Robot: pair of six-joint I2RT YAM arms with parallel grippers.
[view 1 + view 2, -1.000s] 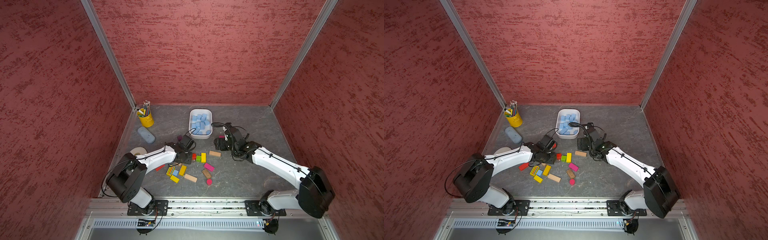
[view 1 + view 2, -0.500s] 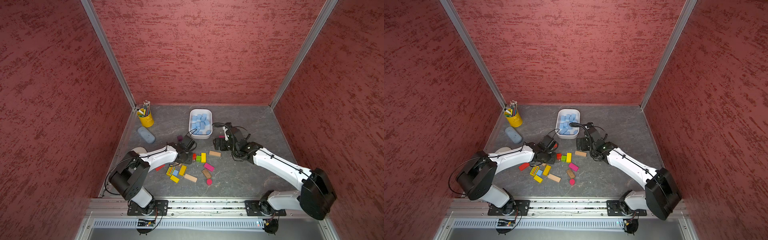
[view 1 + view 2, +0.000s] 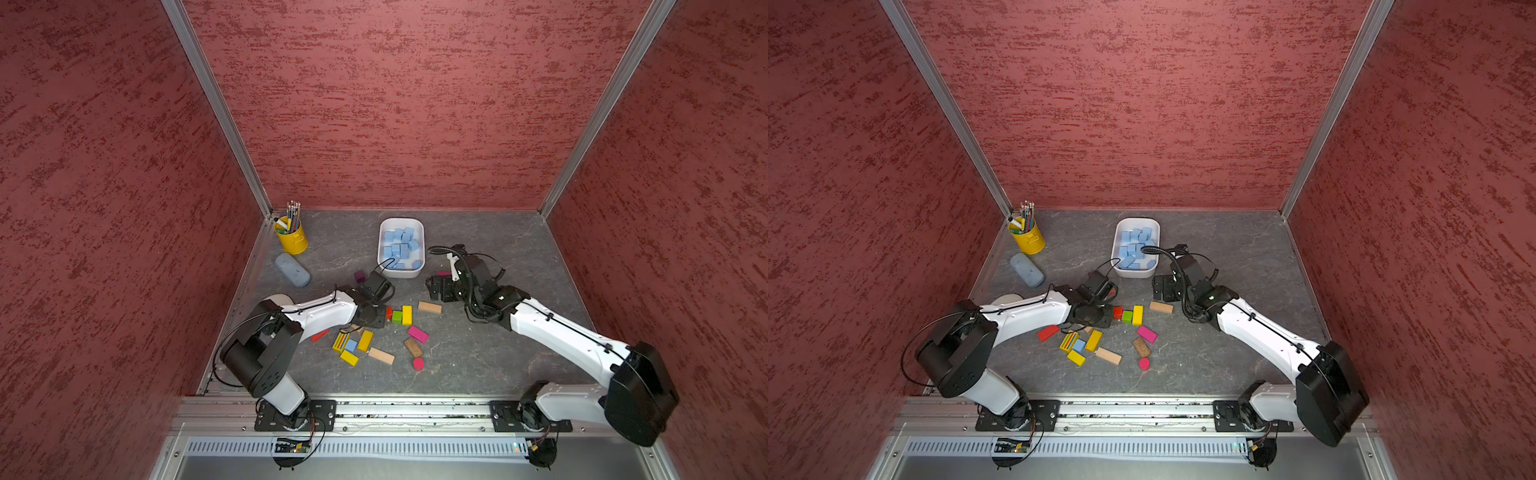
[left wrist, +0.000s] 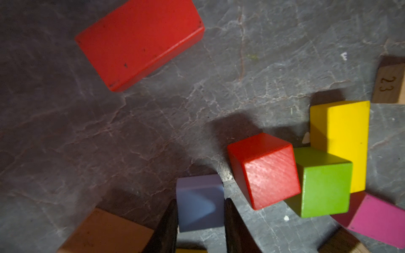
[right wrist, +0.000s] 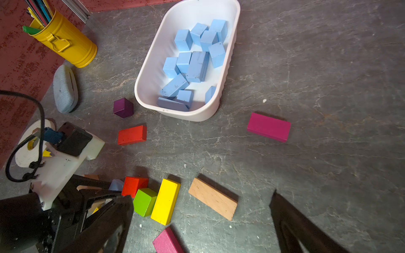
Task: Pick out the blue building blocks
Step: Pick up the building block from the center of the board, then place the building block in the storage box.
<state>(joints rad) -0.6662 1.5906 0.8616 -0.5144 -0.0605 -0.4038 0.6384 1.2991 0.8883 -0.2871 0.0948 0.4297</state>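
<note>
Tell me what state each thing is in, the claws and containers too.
Left gripper: shut on a blue block.
Right gripper: open, empty.
White bin: holding many blue blocks.
Yellow cup: upright, holding pencils.
Second blue block: lying loose, not yet picked.

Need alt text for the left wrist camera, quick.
The left gripper is shut on a blue block, seen against the grey table. Next to it a red cube, a green cube and a yellow block sit side by side, with a flat red block farther off.
</note>
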